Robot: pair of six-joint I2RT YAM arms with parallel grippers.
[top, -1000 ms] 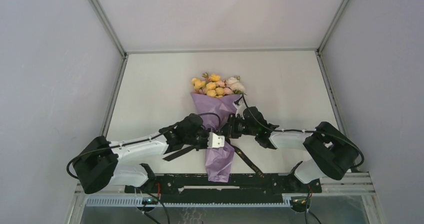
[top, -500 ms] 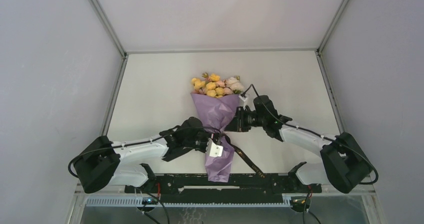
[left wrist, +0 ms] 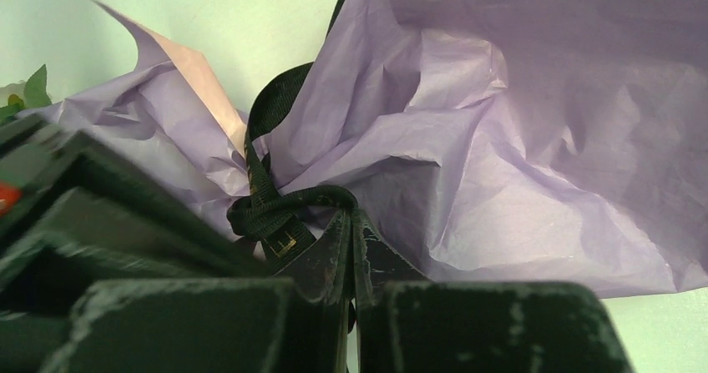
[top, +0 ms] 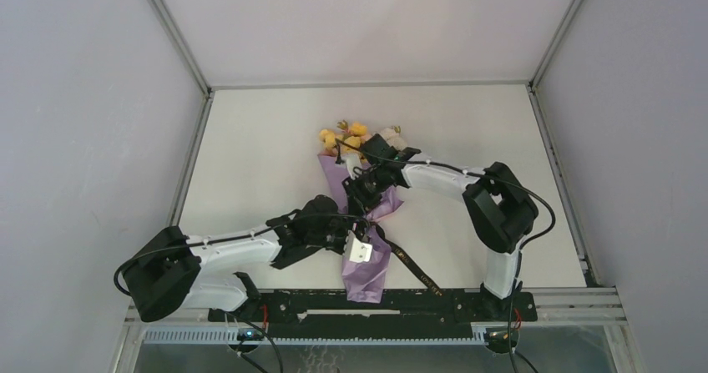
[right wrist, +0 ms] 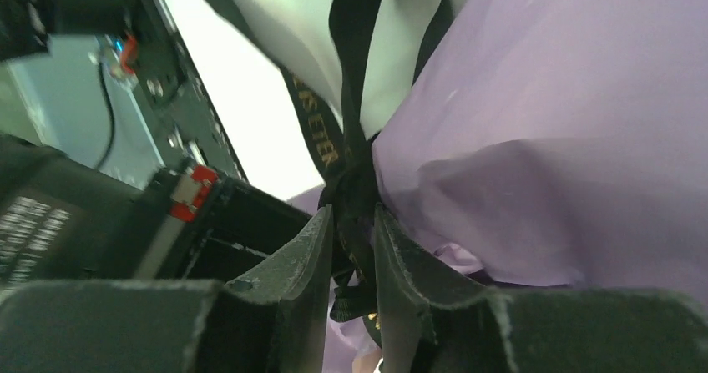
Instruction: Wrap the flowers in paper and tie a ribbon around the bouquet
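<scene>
Bouquet point(top: 367, 266) lies flat on the desk point(top: 250, 156). Its long axis runs straight away from the arm bases: flowers point(top: 351, 135) at the far end, pointed tail of the paper point(left wrist: 518, 139) at the near end, just past the desk's near edge.

The ribbon point(left wrist: 271, 214) is already round the waist of the cone and bunched into a knot there. One loose tail trails over the desk to the near right.

Left fingers point(left wrist: 344, 248): clenched, a loop of ribbon pinched at their very tips, right at the knot. This arm comes in low from the near left, across the bouquet's axis.

Right fingers point(right wrist: 324, 252): one on either side of the dark ribbon bunch, close against it. Whether they clamp it or merely flank it I cannot tell (the gap looks filled by ribbon, but contact pressure is not readable). This arm reaches round from the far right and points back toward the bases, over the wide part of the cone.

Key relation: the knot sits between the two sets of fingers, left on its near side, right on its far side. Both are at the knot; neither is clearly nearer.

Judgement: tying step, late in the task. Cinching would call for a pull apart, away from the waist. Risk: the thin paper crumples or the cone is dragged sideways.
</scene>
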